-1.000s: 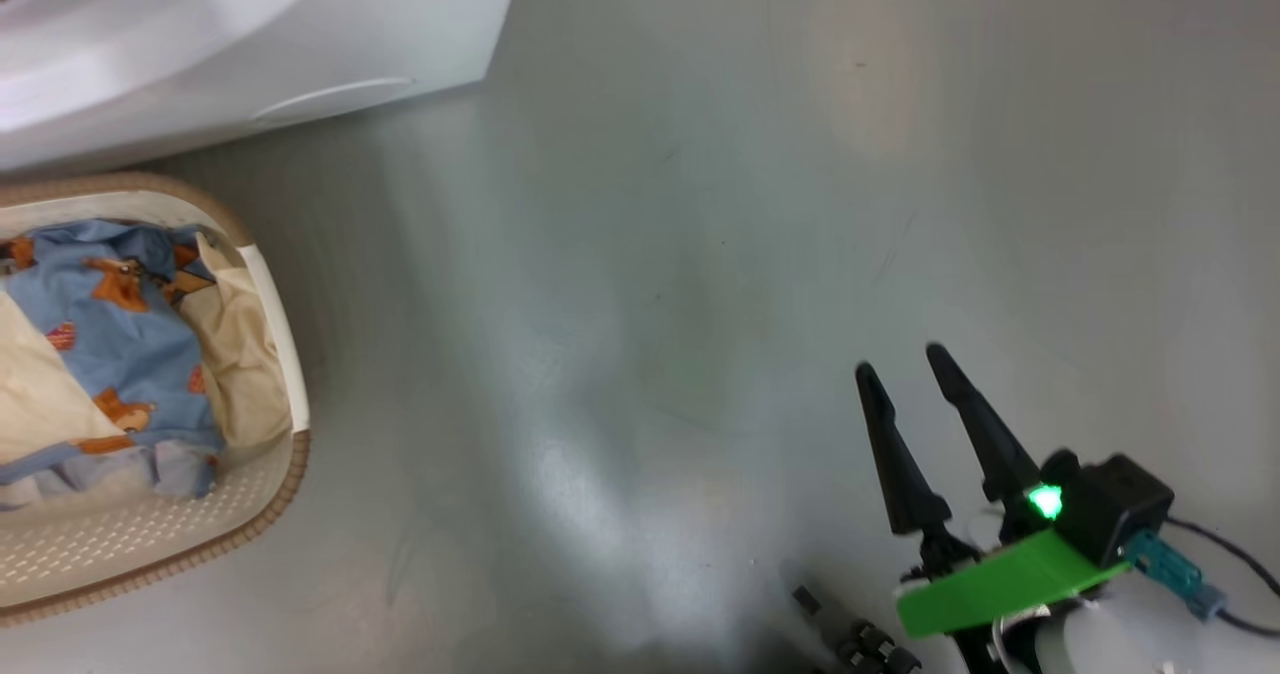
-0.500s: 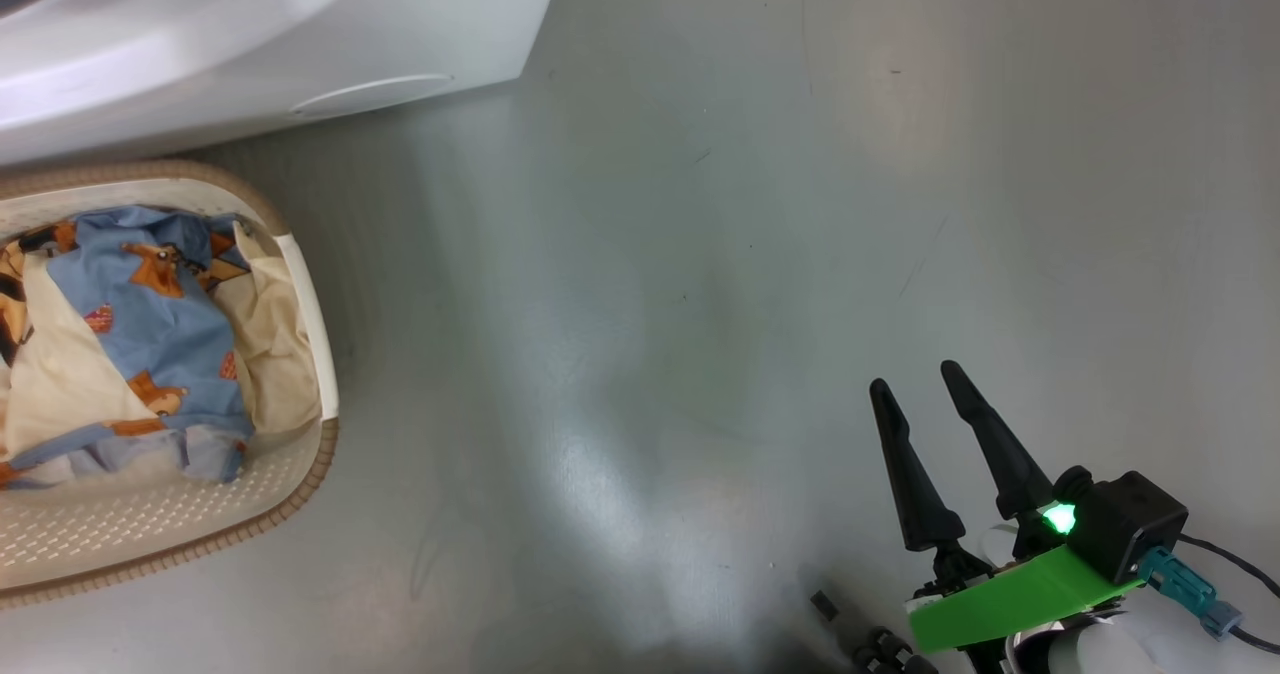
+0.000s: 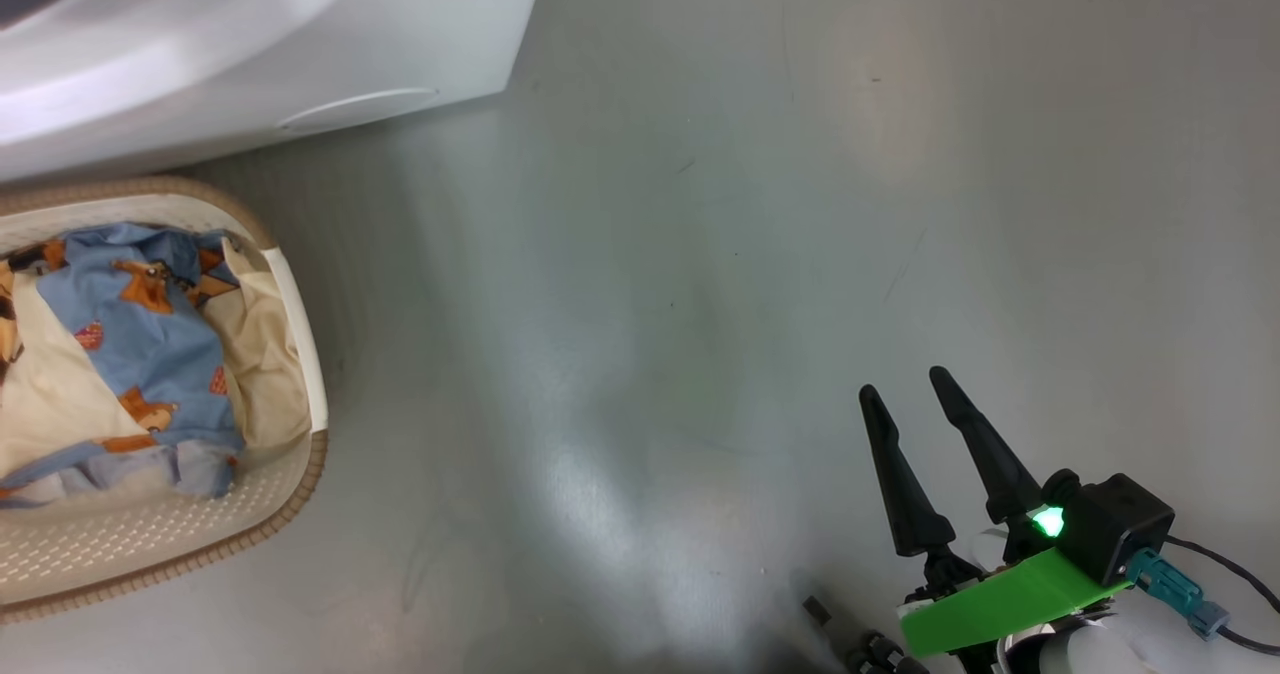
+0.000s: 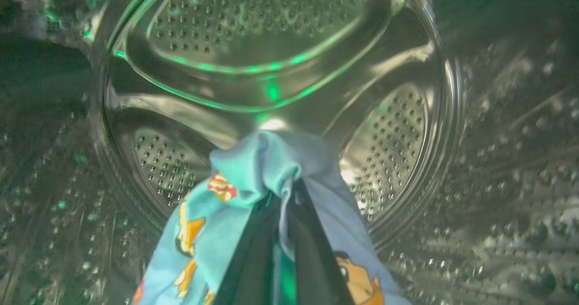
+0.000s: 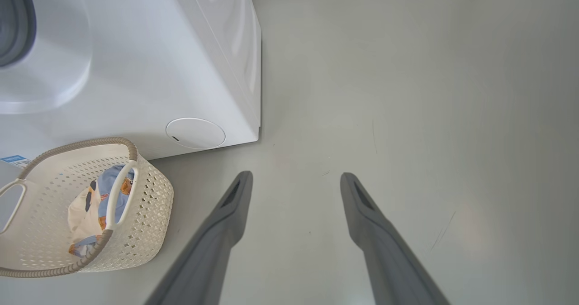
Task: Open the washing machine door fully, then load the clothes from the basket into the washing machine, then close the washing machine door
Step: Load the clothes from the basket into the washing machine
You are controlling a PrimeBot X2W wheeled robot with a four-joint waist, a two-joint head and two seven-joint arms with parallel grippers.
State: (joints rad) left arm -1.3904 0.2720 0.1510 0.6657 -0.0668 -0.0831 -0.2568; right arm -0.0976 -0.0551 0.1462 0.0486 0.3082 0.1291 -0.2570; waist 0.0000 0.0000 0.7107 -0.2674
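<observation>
Left claw (image 4: 284,192) clenched on a fold of the clothes (image 4: 267,160), light blue with orange figures; cloth bunched over the fingertips and draped down both sides of the fingers; claw and cloth sit inside the steel perforated drum (image 4: 253,38) of the washing machine, back wall of the drum straight ahead; cannot tell whether the cloth touches the drum. Right claw (image 3: 900,386) released, fingers spread with nothing between them, above bare grey floor (image 3: 700,254), well apart from the basket (image 3: 312,459). Basket stands on the floor just beside the front of the washing machine (image 3: 300,34), near the round lower flap (image 5: 195,133); more of the clothes (image 3: 140,344), blue print together with cream cloth, lie in it, heaped toward the end nearer the machine; perforated wall at the other end bare.
</observation>
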